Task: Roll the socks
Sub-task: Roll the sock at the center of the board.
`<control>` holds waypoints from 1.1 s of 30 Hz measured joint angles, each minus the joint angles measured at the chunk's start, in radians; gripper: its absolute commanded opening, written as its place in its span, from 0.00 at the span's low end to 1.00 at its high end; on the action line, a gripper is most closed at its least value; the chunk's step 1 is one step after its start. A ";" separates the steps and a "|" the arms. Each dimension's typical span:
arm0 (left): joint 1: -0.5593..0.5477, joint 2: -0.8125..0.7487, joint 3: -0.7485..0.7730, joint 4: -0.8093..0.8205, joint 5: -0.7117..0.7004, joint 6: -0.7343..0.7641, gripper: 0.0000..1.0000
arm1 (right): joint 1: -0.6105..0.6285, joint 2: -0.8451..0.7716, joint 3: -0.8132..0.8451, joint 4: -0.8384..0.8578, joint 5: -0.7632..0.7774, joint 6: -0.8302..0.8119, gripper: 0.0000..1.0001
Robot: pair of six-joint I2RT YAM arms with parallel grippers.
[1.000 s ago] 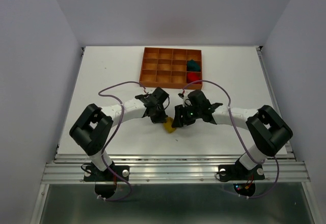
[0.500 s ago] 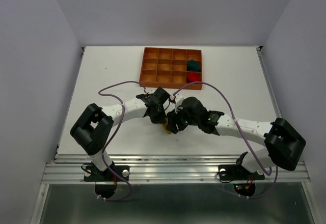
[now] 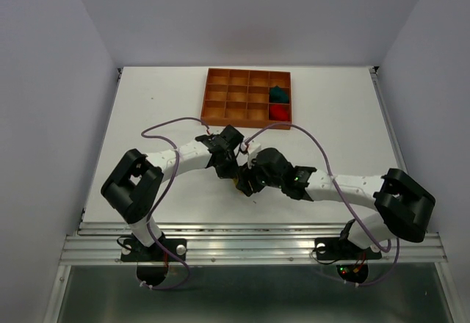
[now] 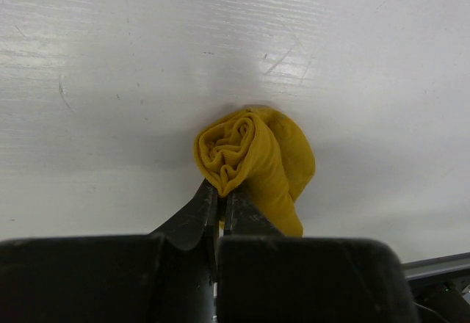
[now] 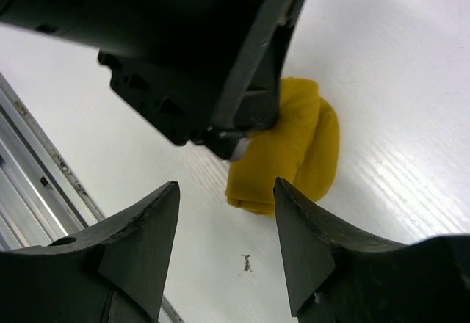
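A small yellow fabric sock (image 4: 257, 158), rolled into a loose bundle with its spiral end facing the camera, lies on the white, faintly scratched table top (image 4: 110, 59). The left gripper (image 4: 220, 194) reaches in from the bottom edge, its two black fingers (image 4: 192, 216) pressed almost together, pinching a fold at the roll's lower left edge. A flap of the cloth runs alongside the fingers on their right. A grey metal rail (image 4: 433, 268) shows in the bottom right corner.
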 measured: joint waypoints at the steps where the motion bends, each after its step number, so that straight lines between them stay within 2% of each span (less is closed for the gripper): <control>1: 0.000 0.000 0.000 0.000 0.000 -0.001 0.00 | 0.011 0.000 -0.006 0.004 0.002 -0.001 0.60; 15: -0.005 0.000 -0.002 0.003 0.002 -0.026 0.00 | 0.057 -0.106 -0.088 0.035 0.047 -0.016 0.60; 24: -0.005 0.000 -0.003 0.005 0.004 -0.032 0.00 | 0.146 -0.106 -0.088 0.049 0.104 -0.075 0.60; 33: -0.005 -0.004 -0.013 0.016 0.019 -0.039 0.00 | 0.218 0.029 -0.042 0.033 0.282 -0.142 0.61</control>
